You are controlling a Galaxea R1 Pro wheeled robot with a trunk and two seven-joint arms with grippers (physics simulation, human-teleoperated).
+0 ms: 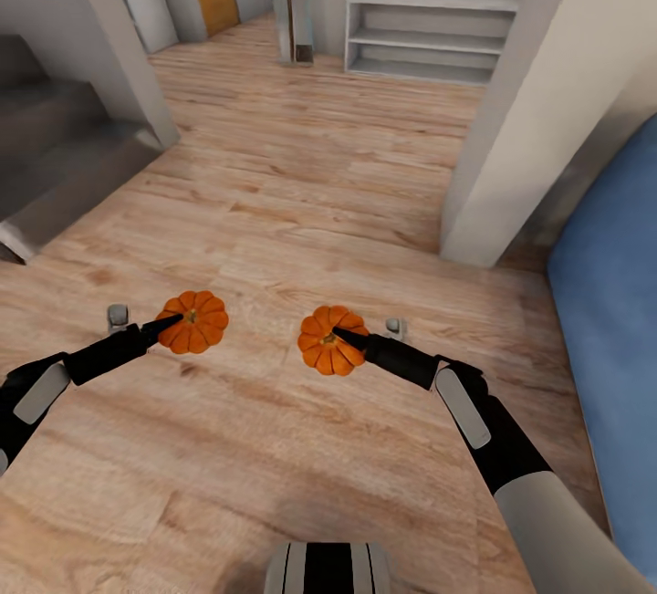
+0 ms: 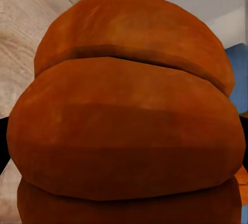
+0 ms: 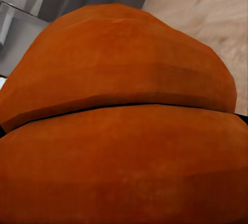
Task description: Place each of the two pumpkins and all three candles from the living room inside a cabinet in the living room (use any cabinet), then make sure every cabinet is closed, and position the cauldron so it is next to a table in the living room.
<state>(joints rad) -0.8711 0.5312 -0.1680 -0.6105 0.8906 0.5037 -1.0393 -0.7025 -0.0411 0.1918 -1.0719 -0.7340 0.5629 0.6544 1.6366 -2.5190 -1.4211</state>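
We carry a pumpkin [image 1: 193, 321] in the left end effector [image 1: 173, 321] and another pumpkin [image 1: 330, 340] in the right end effector [image 1: 339, 335], both seemingly pinched across firm, light, rounded ribs.

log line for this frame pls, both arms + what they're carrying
phase: transit | left end effector: shut on left pumpkin | right end effector: shut on right pumpkin | under: wood floor | cabinet: unseen

no text, label or number can be read anywhere.
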